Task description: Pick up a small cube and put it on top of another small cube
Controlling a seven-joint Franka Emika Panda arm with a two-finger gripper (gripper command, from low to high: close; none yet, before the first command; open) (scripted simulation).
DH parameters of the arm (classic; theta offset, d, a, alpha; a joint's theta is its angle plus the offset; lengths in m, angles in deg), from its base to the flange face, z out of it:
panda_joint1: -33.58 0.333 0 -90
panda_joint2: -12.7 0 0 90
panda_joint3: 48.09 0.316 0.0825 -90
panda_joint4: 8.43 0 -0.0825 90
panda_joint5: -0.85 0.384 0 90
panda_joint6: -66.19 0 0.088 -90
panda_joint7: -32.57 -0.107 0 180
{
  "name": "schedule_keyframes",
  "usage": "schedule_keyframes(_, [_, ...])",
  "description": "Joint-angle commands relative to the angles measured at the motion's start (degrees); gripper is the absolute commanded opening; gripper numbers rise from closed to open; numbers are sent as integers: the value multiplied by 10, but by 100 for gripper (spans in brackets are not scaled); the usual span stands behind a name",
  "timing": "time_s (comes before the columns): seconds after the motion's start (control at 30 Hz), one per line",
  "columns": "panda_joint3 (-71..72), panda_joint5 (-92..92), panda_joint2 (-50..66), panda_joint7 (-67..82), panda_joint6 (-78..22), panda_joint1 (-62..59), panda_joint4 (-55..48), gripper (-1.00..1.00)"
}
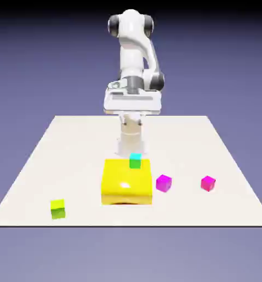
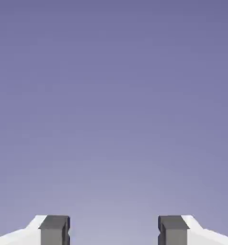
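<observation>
The tiny purple-magenta cube (image 1: 163, 183) sits on the worktop (image 1: 72, 160) just beside the big yellow block (image 1: 127, 182), on the exterior view's right; the tiny lime cube (image 1: 58, 209) lies well apart on the block's other side. The fingers (image 2: 54, 229) stand wide, holding nothing.

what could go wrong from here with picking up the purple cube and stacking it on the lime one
1. The purple cube sits close beside the big yellow block, so an open finger might bump the block on the way down.
2. The pink cube looks similar and could be grabbed by mistake.
3. The gripper is open and its camera shows only backdrop, with no cube in view.
</observation>
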Motion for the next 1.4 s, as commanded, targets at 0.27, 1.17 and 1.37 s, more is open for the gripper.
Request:
schedule_keyframes(0.27, [58,-60,181,-20,-224,22,-132,0])
schedule_keyframes(1.17, [231,-240,725,-80,-897,90,-527,0])
schedule_keyframes(1.37, [269,-280,846,-94,-1047,105,-615,0])
